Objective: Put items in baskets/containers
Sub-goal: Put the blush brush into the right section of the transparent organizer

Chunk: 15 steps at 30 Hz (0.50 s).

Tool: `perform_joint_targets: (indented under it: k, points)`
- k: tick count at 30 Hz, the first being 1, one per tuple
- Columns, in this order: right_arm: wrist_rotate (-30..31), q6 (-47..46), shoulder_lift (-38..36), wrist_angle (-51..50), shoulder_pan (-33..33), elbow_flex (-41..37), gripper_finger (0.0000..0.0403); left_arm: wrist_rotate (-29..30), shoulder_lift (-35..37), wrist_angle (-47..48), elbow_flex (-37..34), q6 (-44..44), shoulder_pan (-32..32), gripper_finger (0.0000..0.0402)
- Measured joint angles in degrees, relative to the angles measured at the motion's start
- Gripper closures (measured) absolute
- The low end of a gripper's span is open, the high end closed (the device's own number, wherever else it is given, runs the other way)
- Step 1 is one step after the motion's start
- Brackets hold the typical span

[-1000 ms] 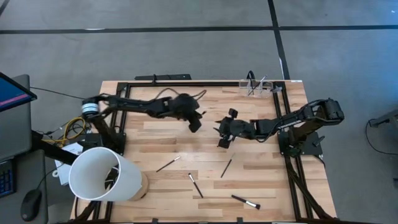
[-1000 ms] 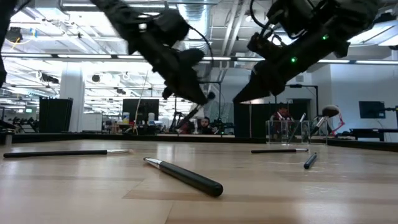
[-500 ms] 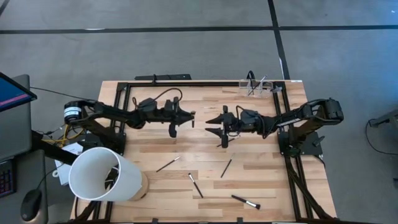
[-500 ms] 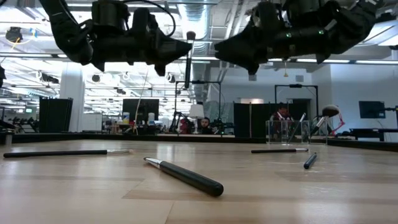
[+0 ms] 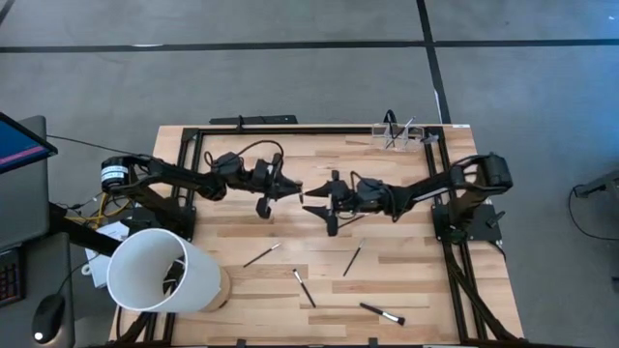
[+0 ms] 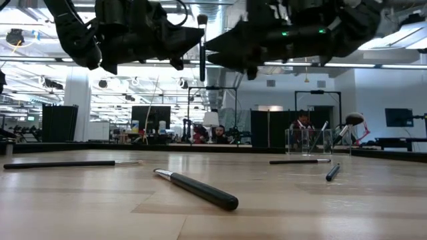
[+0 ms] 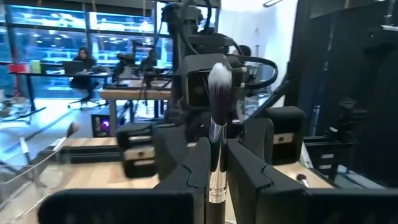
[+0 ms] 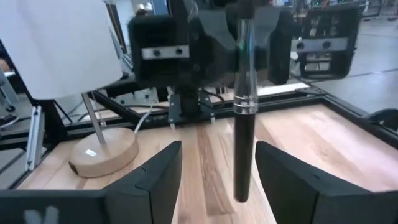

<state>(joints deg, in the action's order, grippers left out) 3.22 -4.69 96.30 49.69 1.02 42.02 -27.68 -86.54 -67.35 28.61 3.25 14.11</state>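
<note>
My left gripper (image 7: 214, 155) is shut on a slim makeup brush (image 7: 217, 118) and holds it upright above the middle of the table, pale bristles up. My right gripper (image 8: 219, 149) faces it with its fingers (image 8: 155, 180) open on either side of the brush's dark handle (image 8: 242, 143), not touching it. In the high view the left gripper (image 5: 288, 188) and the right gripper (image 5: 314, 200) meet at the centre. Several more brushes lie on the wood in front, such as one (image 5: 261, 255) and another (image 5: 352, 261). The clear holder (image 5: 401, 136) stands at the back right with brushes in it.
A lamp with a big white shade and a wooden base stands at the front left corner. A black frame (image 5: 242, 129) runs round the table. In the low view a dark brush (image 6: 197, 189) lies nearest, and the holder (image 6: 310, 141) shows far off to the right.
My left gripper swung back left and turned the brush upright. My right gripper moved left up to it and opened wider around the handle.
</note>
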Motion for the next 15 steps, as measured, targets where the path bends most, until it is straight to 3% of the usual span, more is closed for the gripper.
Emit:
perform_joint_targets:
  k: [5, 15]
  points:
    - [0.0, 0.1, 3.8, 0.1, -0.2, 4.5, 0.0213, -0.4, 0.0, 0.0, 0.0, 0.0, -1.1, 0.0366]
    - [0.1, 0.2, 1.8, -0.3, -0.6, 5.3, 0.0237, -2.8, 0.0, 0.2, -0.1, 0.1, -1.5, 0.0366]
